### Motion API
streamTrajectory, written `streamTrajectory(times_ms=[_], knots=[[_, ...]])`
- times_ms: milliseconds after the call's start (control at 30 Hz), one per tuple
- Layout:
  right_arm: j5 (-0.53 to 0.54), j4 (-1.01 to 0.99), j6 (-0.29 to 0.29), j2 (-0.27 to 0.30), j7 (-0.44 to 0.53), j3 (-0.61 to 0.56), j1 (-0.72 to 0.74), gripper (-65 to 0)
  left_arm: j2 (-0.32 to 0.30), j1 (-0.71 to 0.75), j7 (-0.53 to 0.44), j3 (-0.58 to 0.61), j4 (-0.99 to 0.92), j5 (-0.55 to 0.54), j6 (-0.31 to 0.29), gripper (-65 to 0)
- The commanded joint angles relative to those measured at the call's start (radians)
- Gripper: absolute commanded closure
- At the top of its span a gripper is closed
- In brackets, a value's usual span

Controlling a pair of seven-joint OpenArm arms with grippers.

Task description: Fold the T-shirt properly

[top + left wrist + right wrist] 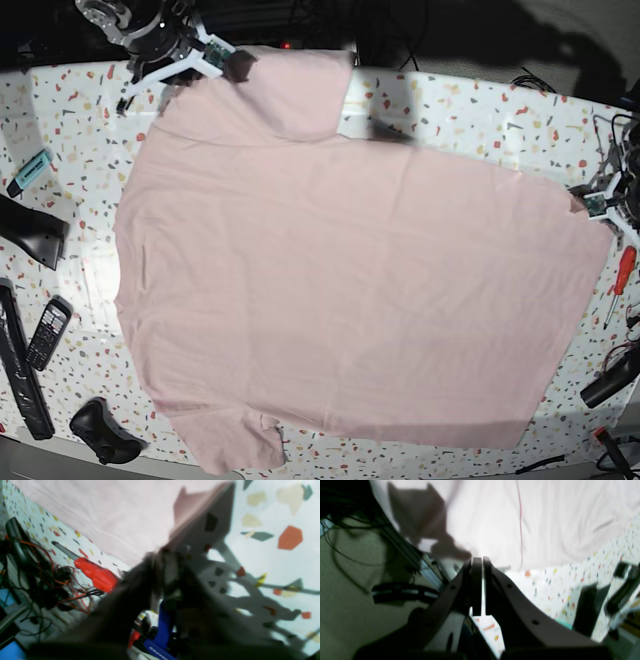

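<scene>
T-shirt [350,300] first: it is spread almost flat across the speckled table [470,110], plain pink side up, taking up most of the surface. One sleeve [300,90] points toward the far edge of the table and the other [235,445] toward the near edge; no lettering shows from here. Apart from soft wrinkles there is no crease or doubled layer that I can make out, so by my reading the folding proper has not started and every fold is left to do.

At the far corner on the base view's left, the right gripper [480,562] sits at the shirt's edge with its jaws pressed nearly together. The wrist view shows only a thin slit between them, and I cannot tell whether cloth is pinched there. At the opposite end, on the base view's right, the left gripper [172,555] is clenched at the hem corner, and a pointed flap of pink fabric rises from its tip, which looks to me like a grasp on the shirt.

Around the cloth lie a red-handled screwdriver [618,285], a dark handset [47,333] and a teal marker [30,170], all off the shirt.
</scene>
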Motion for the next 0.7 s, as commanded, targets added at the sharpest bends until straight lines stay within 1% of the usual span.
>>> streamTrajectory(times_ms=[0, 133, 333, 400, 500, 667], knots=[[-0.010, 0.016, -0.006, 0.009, 0.011, 0.006, -0.006, 0.0, -0.030, -0.013, 0.000, -0.012, 0.006, 0.002, -0.006, 0.0], [-0.010, 0.016, -0.006, 0.012, 0.011, 0.006, -0.006, 0.0, -0.031, 0.032, 0.035, -0.012, 0.007, 0.003, -0.012, 0.0], [-0.010, 0.016, -0.005, 0.051, 0.011, 0.006, -0.006, 0.0, -0.033, 0.141, 0.165, -0.012, 0.008, 0.003, -0.012, 0.0], [-0.010, 0.016, -0.004, 0.062, 0.011, 0.006, -0.006, 0.0, -0.039, 0.169, 0.195, -0.012, 0.008, 0.003, -0.012, 0.0], [-0.009, 0.016, 0.021, 0.064, 0.010, 0.006, -0.008, 0.0, -0.060, 0.205, 0.238, -0.012, 0.014, 0.003, -0.011, 0.0], [-0.010, 0.016, 0.026, 0.064, 0.010, 0.006, -0.030, 0.0, -0.123, 0.278, 0.282, -0.013, 0.069, 0.002, -0.011, 0.0]])
